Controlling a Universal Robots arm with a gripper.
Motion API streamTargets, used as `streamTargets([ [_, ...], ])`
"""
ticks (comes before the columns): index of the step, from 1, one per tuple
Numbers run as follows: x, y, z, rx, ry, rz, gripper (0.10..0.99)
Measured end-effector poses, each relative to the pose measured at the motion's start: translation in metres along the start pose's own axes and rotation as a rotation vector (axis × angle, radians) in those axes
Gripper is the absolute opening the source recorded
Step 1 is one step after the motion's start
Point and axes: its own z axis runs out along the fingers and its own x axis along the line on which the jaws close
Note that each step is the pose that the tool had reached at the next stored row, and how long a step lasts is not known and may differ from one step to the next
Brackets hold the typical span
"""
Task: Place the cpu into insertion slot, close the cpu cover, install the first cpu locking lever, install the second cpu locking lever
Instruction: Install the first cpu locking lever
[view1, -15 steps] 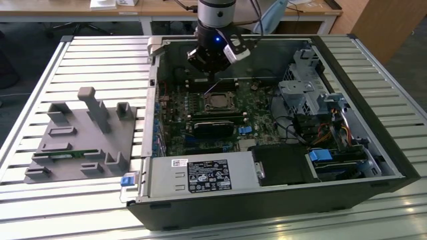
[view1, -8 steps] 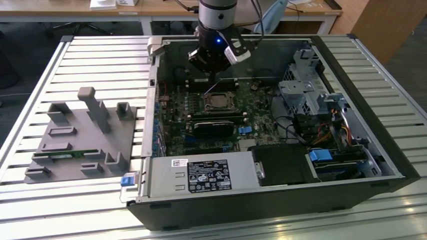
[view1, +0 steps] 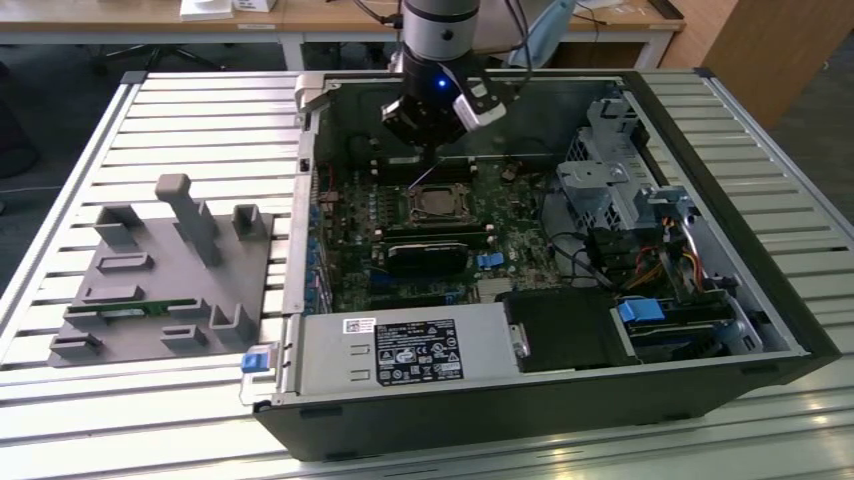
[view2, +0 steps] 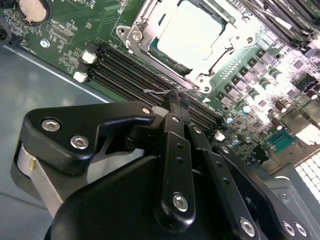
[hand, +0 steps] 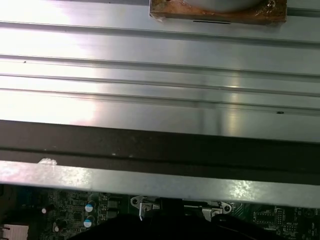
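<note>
The cpu lies flat in the insertion slot on the green board, its silver face up. The cpu cover, a silvery frame, lies down around it. My gripper is shut, its black fingertips together just beside the socket, over the memory slots. A thin wire locking lever ends in a hook right at the fingertips; whether it is pinched or only touched I cannot tell. In the exterior view the gripper hangs inside the open computer case, just behind the socket, with the lever slanting up toward it.
Long black memory slots run beside the socket. A drive cage and cables fill the case at the exterior view's right, a power supply the front. A grey fixture sits on the slatted table outside the case.
</note>
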Motion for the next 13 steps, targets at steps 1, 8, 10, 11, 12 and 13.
streamTargets([
  [1,-0.0006,-0.0001,0.0003,0.0,0.0,0.0,0.106],
  [8,-0.006,-0.0005,0.0036,0.0,0.0,0.001,0.106],
  [10,-0.0076,-0.0006,0.0049,0.0,-0.0001,0.001,0.106],
  [11,-0.0083,-0.0007,0.0055,0.0,-0.0001,0.001,0.106],
  [12,-0.009,-0.0008,0.0062,0.0,-0.0001,0.002,0.106],
  [13,-0.0096,-0.0008,0.007,0.0,-0.0002,0.002,0.106],
])
